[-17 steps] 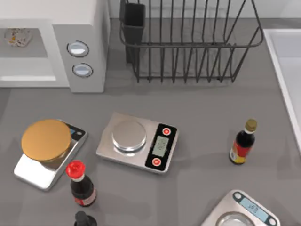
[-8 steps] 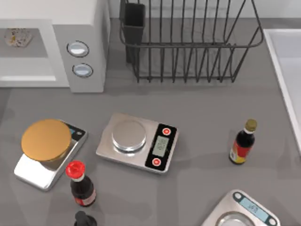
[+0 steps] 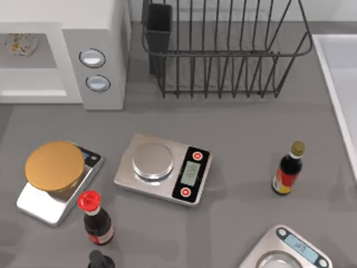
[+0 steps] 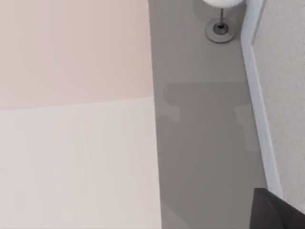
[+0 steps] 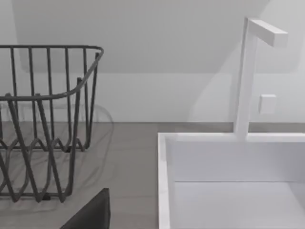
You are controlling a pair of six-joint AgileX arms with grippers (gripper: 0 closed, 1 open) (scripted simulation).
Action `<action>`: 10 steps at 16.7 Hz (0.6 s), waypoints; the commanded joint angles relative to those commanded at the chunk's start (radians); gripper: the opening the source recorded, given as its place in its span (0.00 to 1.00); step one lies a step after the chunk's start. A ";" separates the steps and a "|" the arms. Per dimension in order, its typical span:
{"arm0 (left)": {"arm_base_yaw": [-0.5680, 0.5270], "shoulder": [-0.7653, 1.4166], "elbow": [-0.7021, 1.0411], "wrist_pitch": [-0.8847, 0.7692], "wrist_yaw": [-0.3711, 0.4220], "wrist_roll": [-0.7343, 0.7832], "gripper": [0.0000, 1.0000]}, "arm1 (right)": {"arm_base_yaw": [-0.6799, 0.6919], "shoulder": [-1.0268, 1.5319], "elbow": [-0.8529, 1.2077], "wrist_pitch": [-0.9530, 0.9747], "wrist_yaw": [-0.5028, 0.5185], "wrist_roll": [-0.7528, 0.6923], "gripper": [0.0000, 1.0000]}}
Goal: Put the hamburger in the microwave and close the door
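Note:
The white microwave stands at the table's back left, its grey side panel carrying two round buttons. Its cavity faces the front and is open. Inside, towards the left, lies the hamburger, a small pale speckled lump. In the left wrist view a speckled grey panel with a white edge looks like the door, swung away from the cavity. A dark part of my left gripper shows at a corner of that view. A dark part of my right gripper shows near the sink.
A wire dish rack stands behind the table's middle, and a white sink lies at the right. Three scales sit in front: one bearing a golden disc, one central, one front right. Bottles stand front left and at the right.
The things on the table have stayed still. Only faint shadows shift across the table's left side.

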 joint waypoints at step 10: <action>0.105 0.211 0.130 -0.041 0.050 0.049 0.00 | 0.000 0.000 0.000 0.000 0.000 0.000 1.00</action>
